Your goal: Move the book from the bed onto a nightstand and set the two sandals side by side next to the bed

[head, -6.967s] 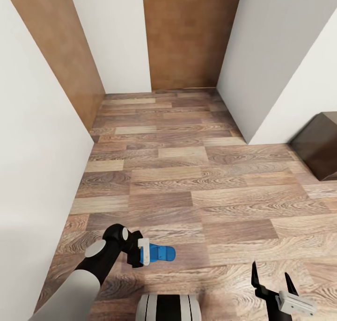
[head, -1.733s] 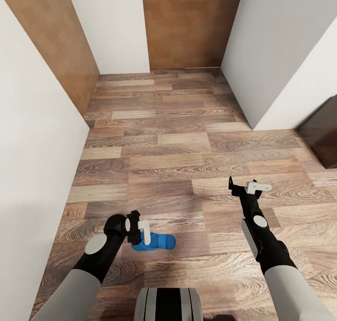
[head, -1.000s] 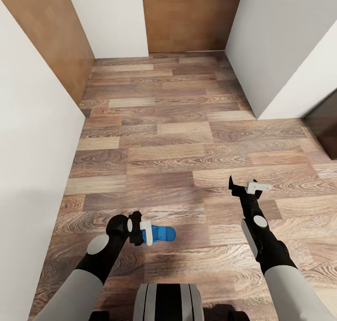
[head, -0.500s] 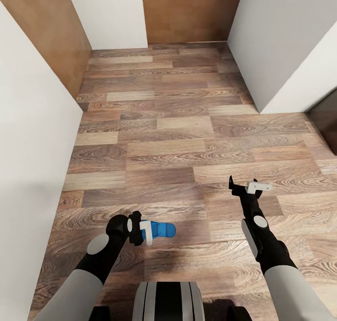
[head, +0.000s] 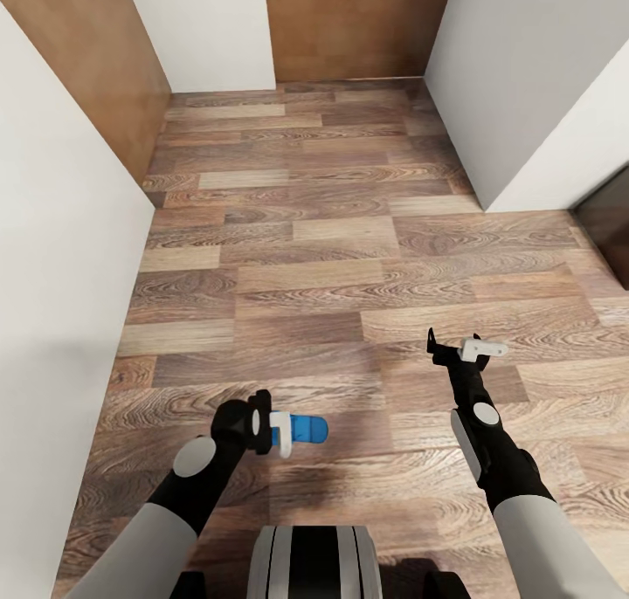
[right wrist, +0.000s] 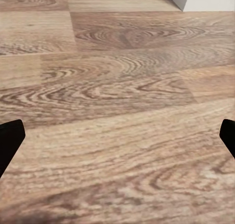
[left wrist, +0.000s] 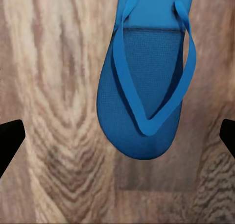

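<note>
The one blue sandal lies flat on the wood-plank floor, just ahead of the robot's trunk and a little to its left, well apart from the white wall on that side. In the left wrist view it rests strap side up with its shadow close beneath it, which suggests that it sits on the boards rather than hanging.

The left gripper is at the sandal's near end with its fingers open. Their black tips stand wide apart at either side of the wrist view, and neither touches the blue sole. Over the last half second the room has held its place in the head view and the sandal has not shifted on the planks. The left wrist has edged slightly toward it, so that less blue shows past the white finger.

The right gripper hangs over bare floor further right, well apart from the sandal. Its fingers are also spread and hold nothing.

At the far right edge of the floor a strip of dark brown furniture shows, and I cannot tell what piece it is. Brown doors close the far end.

I judge this sandal to be not yet picked up. Whether the spot counts as beside the bed cannot be judged from here, and pairing it with its mate and moving the book are likely yet to come.
</note>
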Available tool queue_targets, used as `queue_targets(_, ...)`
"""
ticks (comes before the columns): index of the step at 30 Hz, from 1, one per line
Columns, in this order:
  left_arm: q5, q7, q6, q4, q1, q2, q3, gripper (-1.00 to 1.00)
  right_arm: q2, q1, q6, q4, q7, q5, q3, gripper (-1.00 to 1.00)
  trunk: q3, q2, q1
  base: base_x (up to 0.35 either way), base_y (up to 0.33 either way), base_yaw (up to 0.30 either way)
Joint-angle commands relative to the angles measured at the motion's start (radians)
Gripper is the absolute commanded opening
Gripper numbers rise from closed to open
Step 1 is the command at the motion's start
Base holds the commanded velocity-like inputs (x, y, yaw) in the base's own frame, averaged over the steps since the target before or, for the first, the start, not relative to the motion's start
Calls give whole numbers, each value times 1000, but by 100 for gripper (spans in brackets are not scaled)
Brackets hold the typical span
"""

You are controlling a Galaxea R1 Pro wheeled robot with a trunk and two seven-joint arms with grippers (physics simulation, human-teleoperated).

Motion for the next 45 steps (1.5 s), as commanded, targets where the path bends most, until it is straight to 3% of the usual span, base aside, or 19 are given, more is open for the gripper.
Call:
queue_targets(1, -2, -4, 8, -2, 0, 0, -5, 100, 0, 0, -3, 1, -4, 0, 1, 100, -1, 0, 0, 0, 0, 0)
queue_targets(9, 0, -4, 9, -36, 0, -1, -13, 100, 0, 0, -3, 1, -4, 0, 1, 100, -1, 0, 0, 0, 0, 0)
queue_targets(34, 0, -5, 10, -39, 0, -1, -15, 100, 0, 0, -3, 1, -4, 2, 1, 100, -97, -6, 11, 0, 0, 0)
queue_targets(41, 0, -5, 10, -39, 0, -1, -15, 100, 0, 0, -3, 1, -4, 2, 1, 100, -97, -6, 11, 0, 0, 0)
queue_targets(45, 0, -5, 10, -39, 0, -1, -15, 100, 0, 0, -3, 1, -4, 2, 1, 100, -113, -7, 13, 0, 0, 0)
